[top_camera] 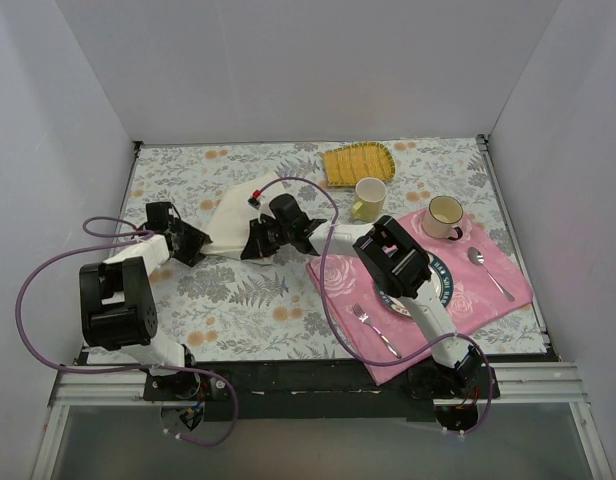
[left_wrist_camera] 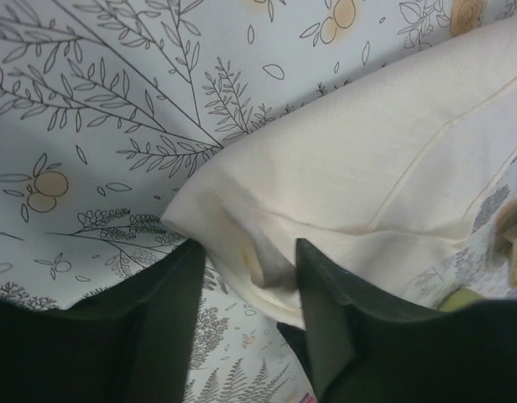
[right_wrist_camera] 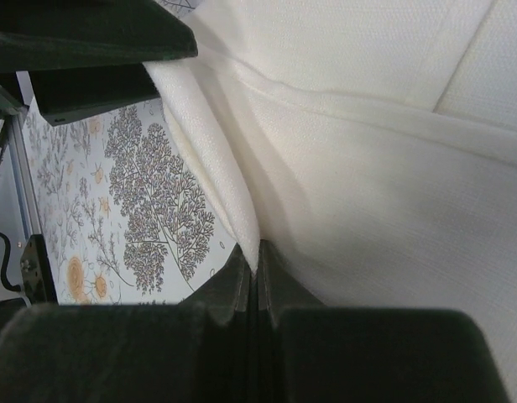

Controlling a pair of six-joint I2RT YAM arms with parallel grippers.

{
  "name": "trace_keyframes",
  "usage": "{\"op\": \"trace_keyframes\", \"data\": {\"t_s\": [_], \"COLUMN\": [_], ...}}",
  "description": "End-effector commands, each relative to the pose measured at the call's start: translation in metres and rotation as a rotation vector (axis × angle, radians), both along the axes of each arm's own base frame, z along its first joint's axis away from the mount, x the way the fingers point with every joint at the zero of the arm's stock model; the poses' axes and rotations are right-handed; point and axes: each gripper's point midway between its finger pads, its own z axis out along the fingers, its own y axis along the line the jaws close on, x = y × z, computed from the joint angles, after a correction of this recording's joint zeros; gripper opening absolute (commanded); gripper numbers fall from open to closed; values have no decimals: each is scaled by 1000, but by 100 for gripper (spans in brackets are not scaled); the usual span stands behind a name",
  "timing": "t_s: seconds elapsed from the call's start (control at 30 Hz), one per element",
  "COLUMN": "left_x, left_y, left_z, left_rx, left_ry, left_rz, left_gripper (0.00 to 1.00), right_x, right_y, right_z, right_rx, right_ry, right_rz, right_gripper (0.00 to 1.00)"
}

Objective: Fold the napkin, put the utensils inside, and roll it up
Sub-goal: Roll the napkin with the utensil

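Note:
The cream-white napkin (top_camera: 228, 213) lies folded on the floral tablecloth, left of centre. My left gripper (top_camera: 198, 243) is at its left corner. In the left wrist view the jaws (left_wrist_camera: 248, 252) stand open, with a rolled corner of the napkin (left_wrist_camera: 368, 151) between them that touches the right finger (left_wrist_camera: 326, 311). My right gripper (top_camera: 256, 240) is at the napkin's near edge. In the right wrist view it (right_wrist_camera: 258, 252) is shut, pinching a fold of the napkin (right_wrist_camera: 368, 168). The utensils are out of the wrist views.
A pink rose-patterned placemat (top_camera: 338, 280) lies to the right with a silver fork (top_camera: 376, 330), a silver spoon (top_camera: 488, 272), a plate (top_camera: 440, 288) and a white mug (top_camera: 443, 215). A green cup (top_camera: 368, 198) and a yellow ribbed mat (top_camera: 356, 163) sit behind. White walls surround the table.

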Motion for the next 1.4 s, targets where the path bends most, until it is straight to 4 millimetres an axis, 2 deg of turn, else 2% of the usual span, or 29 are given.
{"op": "trace_keyframes", "data": {"t_s": [0.0, 0.03, 0.1, 0.13, 0.33, 0.43, 0.47, 0.6, 0.63, 0.67, 0.7, 0.77, 0.8, 0.87, 0.93, 1.0, 1.03, 1.07, 1.13, 1.17, 1.23, 1.37], "left_x": [26, 28, 35, 36, 47, 53, 52, 60, 63, 64, 65, 62, 60, 49, 35, 23, 19, 7, 4, -6, -2, 2], "left_y": [10, 10, 10, 9, 6, 7, 5, -1, -2, -6, -7, -5, -5, -4, -8, -20, -32, -41, -55, -67, -76, -92], "left_z": [28, 23, 25, 21, 29, 20, 11, 13, 18, 22, 37, 46, 62, 67, 75, 74, 85, 74, 78, 75, 82, 79], "left_rx": [59, 60, 60, 56, 35, 37, 31, 26, 28, 38, 63, 134, 154, 187, 188, 142, 93, 61, 2, -56, -104, -199], "left_ry": [-105, -88, -77, -63, -78, -31, 5, -13, -36, -51, -91, -116, -152, -149, -159, -158, -202, -182, -237, -248, -323, -345], "left_rz": [-7, -20, -32, -37, -40, -46, -50, -85, -97, -113, -123, -119, -114, -105, -108, -127, -153, -176, -212, -236, -265, -309], "left_gripper": [33, 24, 5, 1, 0, 0, 0, 0, 3, 14, 28, 49, 53, 60, 61, 59, 59, 60, 59, 58, 54, 40], "right_x": [-1, 0, 2, 4, 12, 12, 12, 9, 6, 5, 5, 3, 4, 3, 3, 3, 3, 3, 1, 2, 2, 2], "right_y": [-4, -5, -8, -10, -23, -31, -31, -36, -38, -39, -37, -38, -36, -37, -36, -38, -36, -37, -38, -39, -42, -43], "right_z": [-7, -7, -9, -8, -16, -24, -23, -26, -29, -28, -25, -25, -19, -20, -16, -18, -14, -15, -16, -17, -21, -27], "right_rx": [14, 16, 16, 19, 20, 19, 29, 31, 30, 35, 50, 60, 82, 84, 107, 115, 135, 141, 146, 142, 132, 127], "right_ry": [40, 43, 49, 53, 93, 133, 145, 162, 173, 178, 184, 199, 200, 213, 228, 254, 268, 282, 310, 318, 341, 387], "right_rz": [29, 31, 31, 28, 15, 2, 1, -6, -7, -7, -13, -22, -29, -42, -57, -76, -86, -97, -114, -127, -152, -181], "right_gripper": [1, 1, 1, 1, 1, 1, 1, 1, 1, 1, 1, 1, 1, 1, 1, 1, 1, 1, 1, 1, 1, 1]}}
